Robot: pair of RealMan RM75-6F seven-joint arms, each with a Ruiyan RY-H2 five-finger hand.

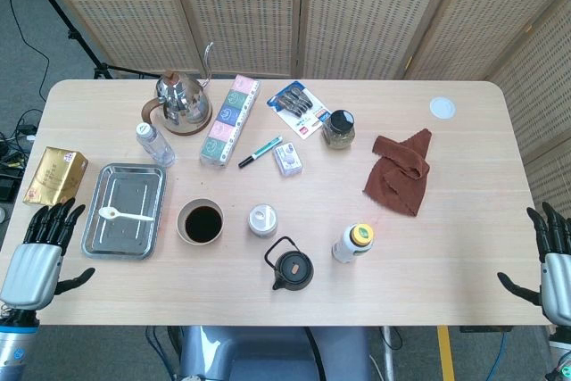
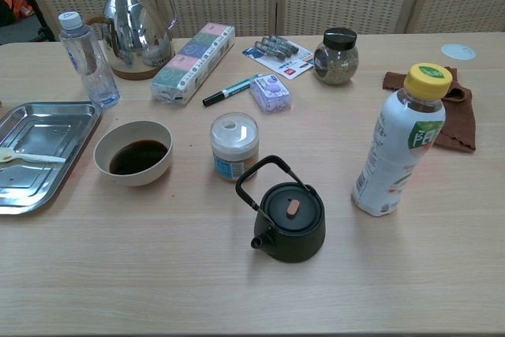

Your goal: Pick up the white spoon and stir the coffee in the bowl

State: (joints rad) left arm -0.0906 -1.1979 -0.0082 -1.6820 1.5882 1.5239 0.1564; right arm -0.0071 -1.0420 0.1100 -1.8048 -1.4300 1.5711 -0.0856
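Lying in the shiny steel tray (image 1: 98, 236), the white spoon (image 1: 123, 215) beside the round bowl (image 1: 200, 222).

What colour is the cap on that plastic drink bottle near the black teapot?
Yellow. The drink bottle's cap shows best in the chest view.

Light wood desk (image 1: 446, 256) backed by perforated tan folding screens (image 1: 357, 6); grey floor (image 1: 27, 51) with black cables (image 1: 18, 136) at far left

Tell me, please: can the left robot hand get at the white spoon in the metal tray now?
Probably yes. The left robot hand is open beside the tray, and the white spoon lies uncovered inside it, with nothing between them except the tray's low rim.
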